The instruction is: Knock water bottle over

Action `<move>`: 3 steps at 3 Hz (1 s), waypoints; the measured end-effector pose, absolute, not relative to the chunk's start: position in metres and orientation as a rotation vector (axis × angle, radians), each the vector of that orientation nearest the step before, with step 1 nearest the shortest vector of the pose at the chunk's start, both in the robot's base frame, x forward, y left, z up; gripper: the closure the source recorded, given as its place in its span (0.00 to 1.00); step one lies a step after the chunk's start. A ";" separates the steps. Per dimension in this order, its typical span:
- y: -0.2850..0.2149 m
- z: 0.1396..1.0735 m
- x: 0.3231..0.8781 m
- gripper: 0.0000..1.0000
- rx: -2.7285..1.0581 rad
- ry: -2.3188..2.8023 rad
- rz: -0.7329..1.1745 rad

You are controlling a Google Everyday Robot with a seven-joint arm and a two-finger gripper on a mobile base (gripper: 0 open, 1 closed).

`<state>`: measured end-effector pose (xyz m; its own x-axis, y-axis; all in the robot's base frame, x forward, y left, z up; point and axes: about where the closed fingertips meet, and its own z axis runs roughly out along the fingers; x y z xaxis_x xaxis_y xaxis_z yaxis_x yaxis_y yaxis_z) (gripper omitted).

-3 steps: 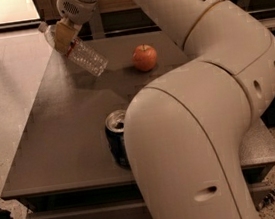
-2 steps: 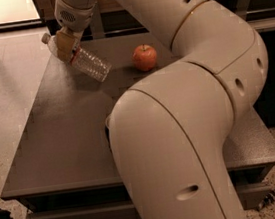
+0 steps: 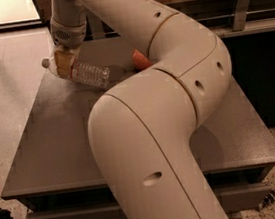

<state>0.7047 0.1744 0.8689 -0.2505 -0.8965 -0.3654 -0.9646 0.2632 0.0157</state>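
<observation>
The water bottle (image 3: pixel 88 74) is a clear ribbed bottle with a white cap. It is held tilted above the table's far left corner, cap toward the left edge and base pointing right toward the middle. My gripper (image 3: pixel 64 65) hangs from the wrist directly over the bottle's neck end and overlaps it, gripping it between its fingers. The large white arm sweeps from the lower middle of the view up to that corner and hides much of the table.
An orange-red apple (image 3: pixel 140 59) peeks out from behind the arm, right of the bottle. The grey table (image 3: pixel 51 143) ends close to the bottle on the left, with pale floor beyond. A dark cabinet stands at right. The soda can is hidden behind the arm.
The arm has swung across the view and now hides the can and most of the apple. The bottle has tipped lower, close to flat. The gripper stayed at its neck end.
</observation>
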 end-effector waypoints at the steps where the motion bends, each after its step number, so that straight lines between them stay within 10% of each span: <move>1: 0.196 0.845 0.705 1.00 -1.780 2.237 0.411; 3: 0.201 0.837 0.707 0.51 -1.780 2.239 0.415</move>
<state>0.7072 0.2006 0.8372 -0.2219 -0.9035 -0.3667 -0.9749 0.2128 0.0655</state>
